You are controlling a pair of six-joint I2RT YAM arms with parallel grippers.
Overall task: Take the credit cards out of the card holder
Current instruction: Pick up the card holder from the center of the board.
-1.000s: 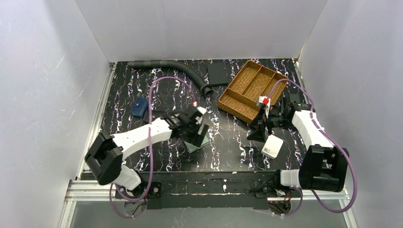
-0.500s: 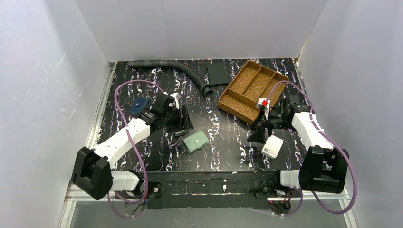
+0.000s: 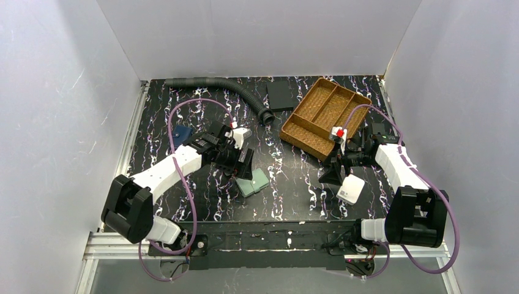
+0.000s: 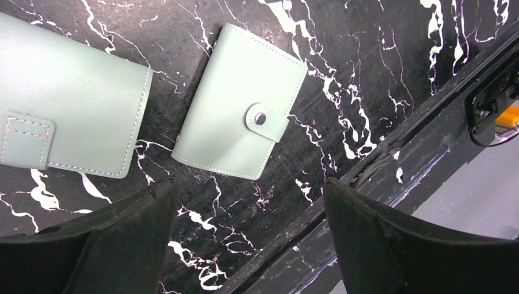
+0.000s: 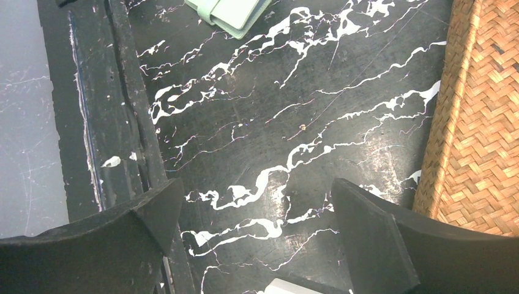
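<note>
- Right end effector (image 5: 257, 195): two dark fingers (image 5: 110, 245) are standing wide apart along the bottom, gripping nothing, with bare surface showing between them.
- Surface (image 5: 306, 104): black with white marbled veins, filling most of the view.
- Card holder (image 5: 229, 13): a pale green corner is poking in at the top edge, lying flat, well apart from the fingers.
- Woven tray (image 5: 477, 122): its brown wicker wall is running down the right side.
- Edge rail (image 5: 116, 122): a scuffed dark strip is bordering the surface on the left.
- White object (image 5: 287, 286): only a sliver is showing at the bottom edge.
</note>
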